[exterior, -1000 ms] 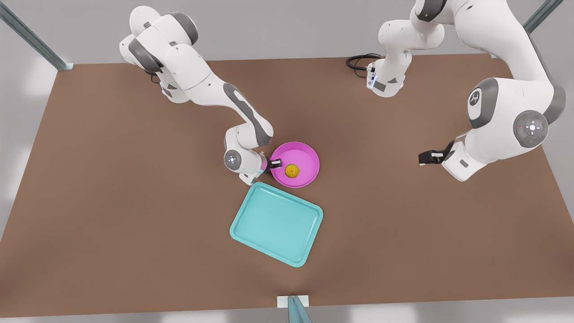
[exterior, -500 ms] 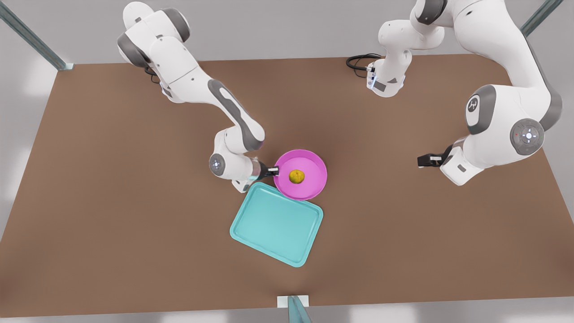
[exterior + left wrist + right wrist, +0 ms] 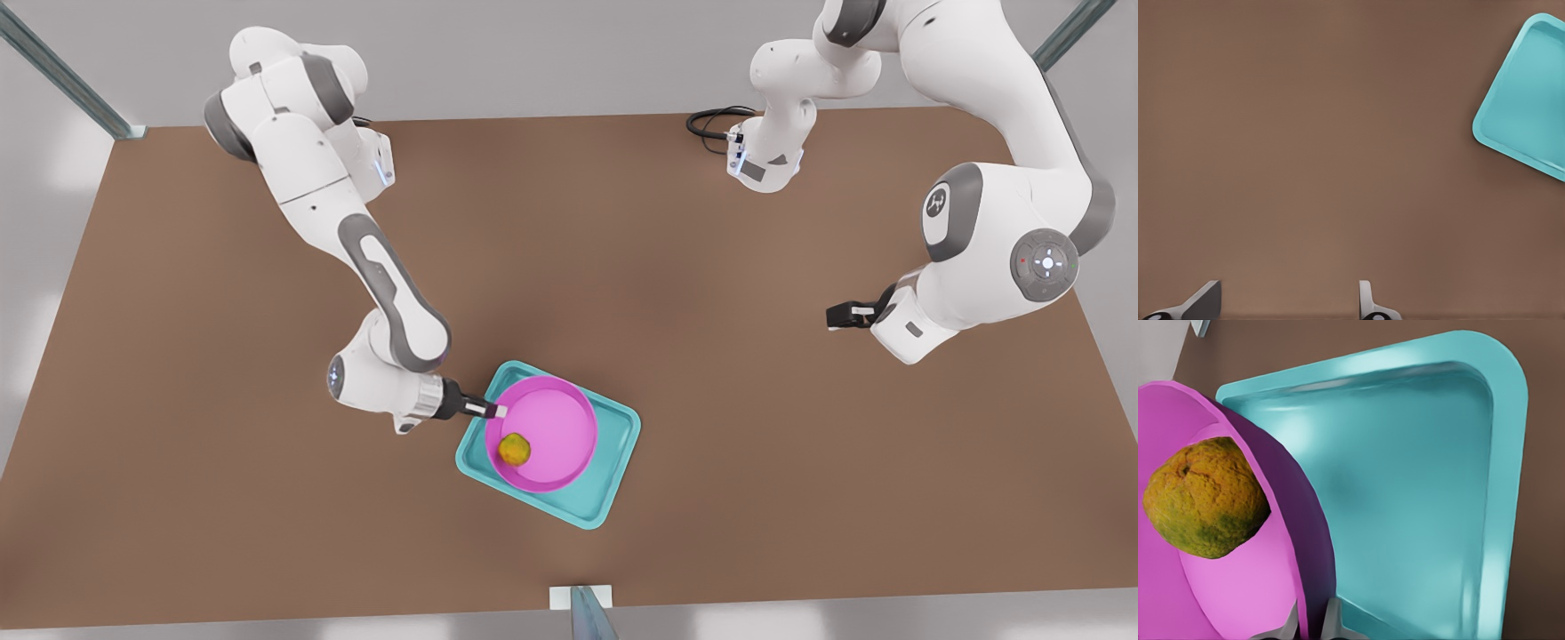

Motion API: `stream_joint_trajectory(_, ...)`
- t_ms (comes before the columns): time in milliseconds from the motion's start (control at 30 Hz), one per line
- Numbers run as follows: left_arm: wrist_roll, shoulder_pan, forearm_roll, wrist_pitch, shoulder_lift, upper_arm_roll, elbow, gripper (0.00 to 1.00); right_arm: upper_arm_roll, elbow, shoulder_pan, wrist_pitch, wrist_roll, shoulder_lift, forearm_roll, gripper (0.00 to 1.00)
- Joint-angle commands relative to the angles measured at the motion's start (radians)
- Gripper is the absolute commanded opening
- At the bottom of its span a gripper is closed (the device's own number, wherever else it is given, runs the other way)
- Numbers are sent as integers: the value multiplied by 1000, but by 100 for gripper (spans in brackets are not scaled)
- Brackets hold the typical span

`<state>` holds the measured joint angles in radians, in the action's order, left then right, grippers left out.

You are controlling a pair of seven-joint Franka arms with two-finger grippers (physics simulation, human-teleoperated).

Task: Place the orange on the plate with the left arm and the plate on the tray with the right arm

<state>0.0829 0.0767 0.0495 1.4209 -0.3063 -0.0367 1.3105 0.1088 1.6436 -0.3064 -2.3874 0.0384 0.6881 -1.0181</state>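
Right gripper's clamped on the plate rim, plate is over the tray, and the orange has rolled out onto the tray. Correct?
Not quite: the orange is in the plate, not loose on the tray; the front and right wrist views both show it against the pink wall. The rest holds: the right gripper pinches the plate rim over the tray. The left gripper waits open over the table.

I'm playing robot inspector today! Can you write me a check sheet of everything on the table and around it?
Surface: brown table, flat.
Orange: orange sits inside the plate.
Plate: pink plate held tilted over the tray.
Tray: teal tray flat on the table.
Clutter: nothing seen.
Right gripper: right gripper shut on the plate's rim.
Left gripper: left gripper open, waiting off to the front view's right.
Cables: black cable at an arm's base.
Surroundings: metal frame posts, grey walls.
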Motion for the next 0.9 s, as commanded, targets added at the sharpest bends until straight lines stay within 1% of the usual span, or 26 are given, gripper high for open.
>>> stream_joint_trajectory(0, 1, 0, 0, 0, 3, 0, 0, 100, 0, -2, 0, -1, 31, 10, 9, 21)
stream_joint_trajectory(133, 1, 0, 0, 0, 3, 0, 0, 100, 0, -4, 0, -1, 31, 11, 7, 21)
stream_joint_trajectory(167, 1, 0, 0, 0, 3, -2, 0, 100, 0, -4, 0, 1, 32, 11, 7, 96)
stream_joint_trajectory(200, 1, 0, 0, 0, 3, -2, 0, 100, 0, -4, -2, 1, 32, 10, 4, 100)
stream_joint_trajectory(400, 1, 0, -3, -3, 1, -2, 0, 100, 0, 8, -23, 13, 41, -44, 3, 100)
stream_joint_trajectory(433, 3, 0, -3, -3, 1, -2, 0, 100, -3, 80, 3, 37, 35, -111, 27, 100)
stream_joint_trajectory(467, 3, 0, -3, -5, 3, -2, 0, 100, -4, 81, 93, 263, 35, -139, 261, 100)
stream_joint_trajectory(500, 3, 1, -3, -7, 4, -2, 0, 100, -3, 27, 144, 426, 34, -136, 529, 100)
stream_joint_trajectory(533, 1, 2, -6, -7, 6, -6, 0, 100, -3, -97, 193, 664, -14, -130, 859, 100)
stream_joint_trajectory(567, 3, 2, -7, -7, 4, -6, 0, 100, -9, -238, 199, 838, -210, -150, 1026, 100)
stream_joint_trajectory(600, 5, 2, -8, -5, 1, -6, 0, 100, -37, -258, 196, 890, -250, -263, 1119, 100)
stream_joint_trajectory(633, 5, 3, -10, -5, 1, -6, 0, 100, -41, -252, 199, 890, -250, -386, 1144, 100)
stream_joint_trajectory(700, 0, 3, -11, -8, 3, -6, 0, 100, -47, -242, 198, 929, -244, -524, 1152, 100)
stream_joint_trajectory(733, -2, 3, -11, -8, 3, -6, 0, 100, -46, -202, 199, 933, -244, -571, 1152, 100)
stream_joint_trajectory(867, 0, 15, -14, -34, -2, -6, 0, 100, -47, -182, 201, 941, -242, -595, 1150, 100)
